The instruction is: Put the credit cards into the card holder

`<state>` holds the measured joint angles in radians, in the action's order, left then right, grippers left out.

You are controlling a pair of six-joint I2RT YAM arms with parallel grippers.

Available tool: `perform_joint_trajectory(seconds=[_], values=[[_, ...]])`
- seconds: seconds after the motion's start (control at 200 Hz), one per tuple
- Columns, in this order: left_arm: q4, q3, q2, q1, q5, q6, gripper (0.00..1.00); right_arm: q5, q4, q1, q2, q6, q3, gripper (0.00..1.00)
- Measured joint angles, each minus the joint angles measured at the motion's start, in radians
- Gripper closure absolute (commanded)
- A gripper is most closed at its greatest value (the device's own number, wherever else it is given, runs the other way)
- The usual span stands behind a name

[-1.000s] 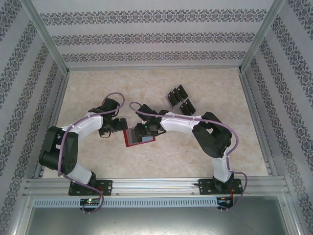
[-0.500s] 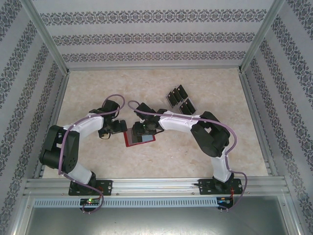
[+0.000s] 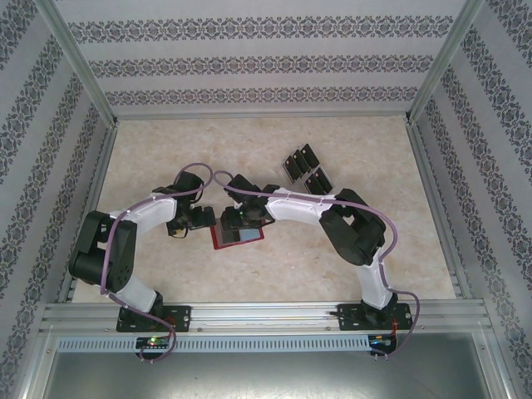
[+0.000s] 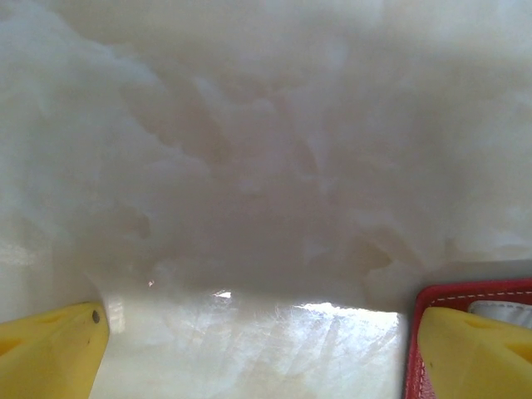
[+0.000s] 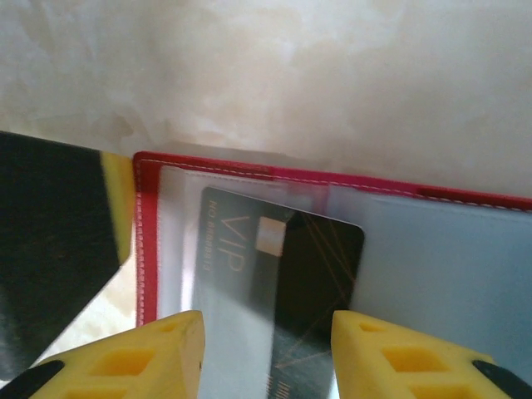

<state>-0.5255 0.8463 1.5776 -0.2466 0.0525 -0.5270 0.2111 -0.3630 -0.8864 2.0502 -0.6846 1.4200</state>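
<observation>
My right gripper [image 5: 266, 322]: yellow fingers [image 5: 158, 357] part open over thin black rectangular VIP card [image 5: 287, 266], bottom centre of right wrist view. Card is half under clear pocket of small red leather-like folding wallet [image 5: 148, 241], which lies open on pale marbled table [image 3: 349, 249].
My left gripper [image 4: 258, 320]: released, fingers wide apart, nothing between; lower-right finger [image 4: 474, 349] over wallet's red edge.
Top view: wallet at centre; other black cards [image 3: 306, 170] upper right of it, well apart.
</observation>
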Motion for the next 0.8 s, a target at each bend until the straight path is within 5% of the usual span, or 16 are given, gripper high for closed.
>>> perform_joint_trajectory(seconds=[0.799], values=[[0.002, 0.0, 0.004, 0.0, 0.0, 0.0, 0.03, 0.004, -0.002, -0.007, -0.034, 0.001, -0.014, 0.54]])
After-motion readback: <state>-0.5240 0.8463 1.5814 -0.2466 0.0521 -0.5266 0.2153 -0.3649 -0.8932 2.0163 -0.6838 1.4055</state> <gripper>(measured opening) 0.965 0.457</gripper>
